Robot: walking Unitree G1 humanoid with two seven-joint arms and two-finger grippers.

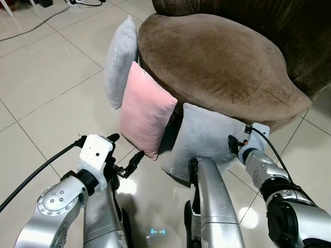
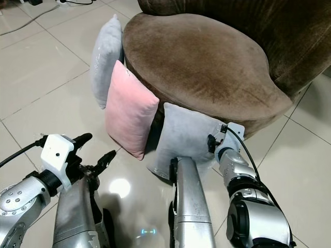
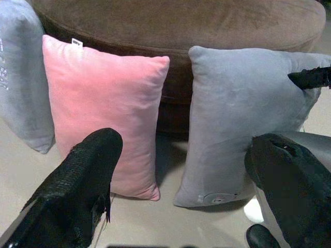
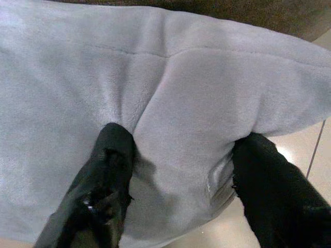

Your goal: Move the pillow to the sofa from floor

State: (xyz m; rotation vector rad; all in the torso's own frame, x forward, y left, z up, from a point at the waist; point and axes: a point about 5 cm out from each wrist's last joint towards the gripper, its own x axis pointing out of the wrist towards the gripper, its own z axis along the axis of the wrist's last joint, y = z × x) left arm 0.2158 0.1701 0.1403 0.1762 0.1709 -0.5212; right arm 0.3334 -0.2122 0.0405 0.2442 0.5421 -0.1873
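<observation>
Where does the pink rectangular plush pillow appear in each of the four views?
Left eye view: the pink rectangular plush pillow leans on the brown velvet round sofa, left of centre.
Right eye view: lower left of centre.
Left wrist view: left half, upright on the floor.
Right wrist view: not in it.
Shared landmark: the grey plush pillow, which the right end effector presses into, fingers apart.

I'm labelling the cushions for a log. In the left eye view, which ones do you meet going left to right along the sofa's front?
Tall grey pillow → pink pillow → grey pillow with the right pincer pressed into it.
</observation>
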